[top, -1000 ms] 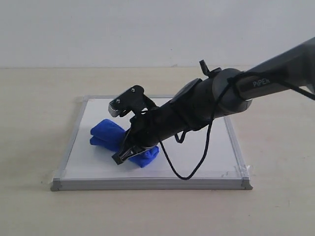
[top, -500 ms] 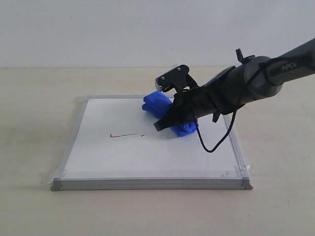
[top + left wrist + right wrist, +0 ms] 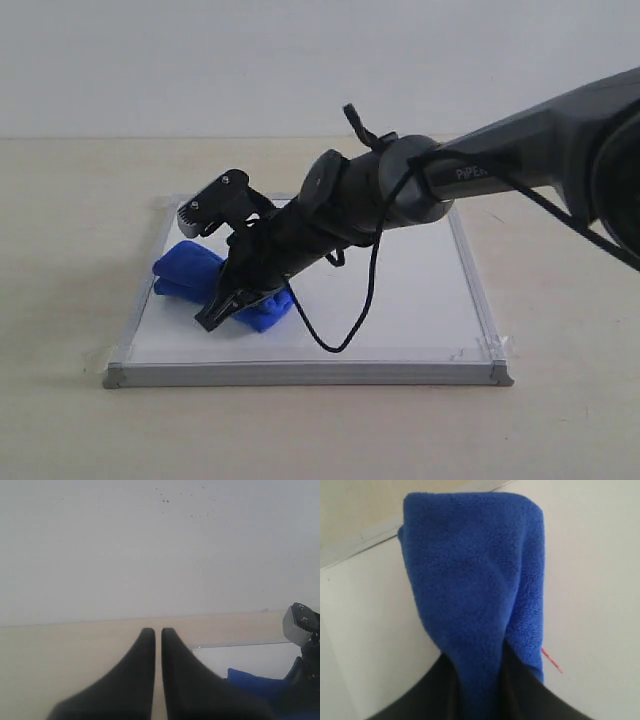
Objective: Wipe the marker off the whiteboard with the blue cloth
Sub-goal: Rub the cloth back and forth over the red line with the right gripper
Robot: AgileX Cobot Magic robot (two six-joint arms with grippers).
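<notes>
The whiteboard (image 3: pixel 400 300) lies flat on the table. My right gripper (image 3: pixel 202 268) reaches across to the board's left part and is shut on the blue cloth (image 3: pixel 178 268), pressing it onto the board. In the right wrist view the blue cloth (image 3: pixel 470 580) is bunched between the dark fingers (image 3: pixel 420 700) over the whiteboard (image 3: pixel 590 580). A short piece of the red marker (image 3: pixel 551 661) peeks out beside the cloth; in the exterior view arm and cloth hide it. My left gripper (image 3: pixel 157 631) is shut and empty, off the whiteboard (image 3: pixel 250 655).
The board rests on a beige table (image 3: pixel 70 260) before a white wall (image 3: pixel 200 60). A black cable (image 3: pixel 345 335) loops down from the right arm over the board. Clear tape (image 3: pixel 495 345) holds the near right corner.
The right gripper swept the cloth from the board's far middle-right to its near left. The red line seen half a second ago in the exterior view is now covered.
</notes>
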